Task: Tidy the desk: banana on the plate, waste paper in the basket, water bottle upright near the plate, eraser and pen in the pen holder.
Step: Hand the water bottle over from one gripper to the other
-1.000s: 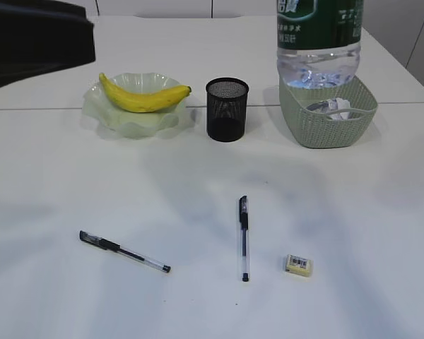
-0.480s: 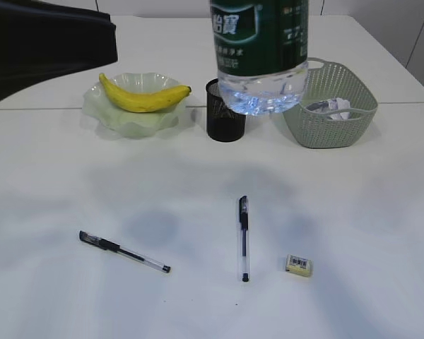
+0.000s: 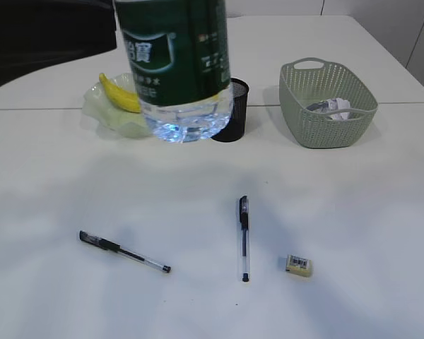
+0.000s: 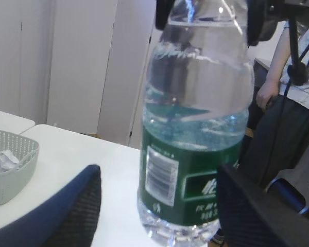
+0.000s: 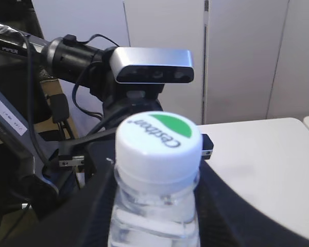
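**A:** Where is the bottle now?

**B:** Your right hand (image 5: 157, 216) is clamped on the neck of the clear plastic water bottle with the green label (image 3: 177, 70). It hangs upright in the air, in front of the pale green wavy plate (image 3: 99, 106) with the yellow banana (image 3: 120, 92).

**A:** What comes next?

**B:** I think you must pass it to your left hand in the air, then let go with your right. Mind the black mesh pen holder (image 3: 237, 106) close by. Your left hand (image 4: 154, 206) is apart and holds nothing. Two clear pens (image 3: 124, 251) and the small yellow eraser (image 3: 298, 265) wait on the table.

Green-labelled water bottle (image 3: 177, 67) hangs upright above the table, before the banana (image 3: 120, 93) and plate (image 3: 102, 106).
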